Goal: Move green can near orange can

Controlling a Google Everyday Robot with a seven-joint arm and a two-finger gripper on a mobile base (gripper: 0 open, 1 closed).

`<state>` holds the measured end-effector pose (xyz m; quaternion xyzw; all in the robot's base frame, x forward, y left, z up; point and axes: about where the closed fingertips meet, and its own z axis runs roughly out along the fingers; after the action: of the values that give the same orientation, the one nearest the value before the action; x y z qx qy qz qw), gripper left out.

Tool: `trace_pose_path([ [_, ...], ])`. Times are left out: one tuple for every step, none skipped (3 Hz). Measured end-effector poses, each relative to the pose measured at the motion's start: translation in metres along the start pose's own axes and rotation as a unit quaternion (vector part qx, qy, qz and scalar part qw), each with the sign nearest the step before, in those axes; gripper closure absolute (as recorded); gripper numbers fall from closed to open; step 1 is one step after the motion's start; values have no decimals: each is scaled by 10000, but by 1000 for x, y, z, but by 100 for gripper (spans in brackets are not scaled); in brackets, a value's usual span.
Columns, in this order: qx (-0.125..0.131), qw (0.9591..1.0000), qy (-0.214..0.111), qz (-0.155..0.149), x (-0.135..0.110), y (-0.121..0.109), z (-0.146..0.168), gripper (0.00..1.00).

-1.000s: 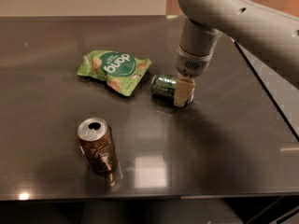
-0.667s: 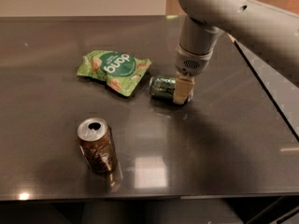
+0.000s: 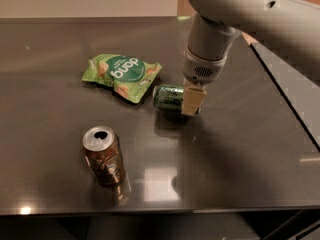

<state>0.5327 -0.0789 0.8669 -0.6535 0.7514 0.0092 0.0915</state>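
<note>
The green can [image 3: 169, 97] is held on its side just above the dark table, just right of the snack bag. My gripper [image 3: 192, 100] comes down from above onto the can's right end, and one cream finger [image 3: 192, 103] shows in front of it. The gripper is shut on the can. The orange can [image 3: 104, 156] stands upright at the front left, its silver top with the pull-tab hole showing. It is well apart from the green can, to that can's front left.
A flat light-green snack bag [image 3: 121, 74] lies left of the green can, almost touching it. The table's front edge [image 3: 150, 209] runs just below the orange can. The table's right edge [image 3: 285, 89] slants behind my arm.
The gripper and the green can have shifted together a little to the left and toward the front. The orange can and the bag have not moved.
</note>
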Motion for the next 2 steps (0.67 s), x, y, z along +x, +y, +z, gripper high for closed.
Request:
trace_pose_path([
  [-10, 9994, -50, -348, -13, 32, -7, 100],
  [-58, 9982, -72, -600, -23, 55, -8, 100],
])
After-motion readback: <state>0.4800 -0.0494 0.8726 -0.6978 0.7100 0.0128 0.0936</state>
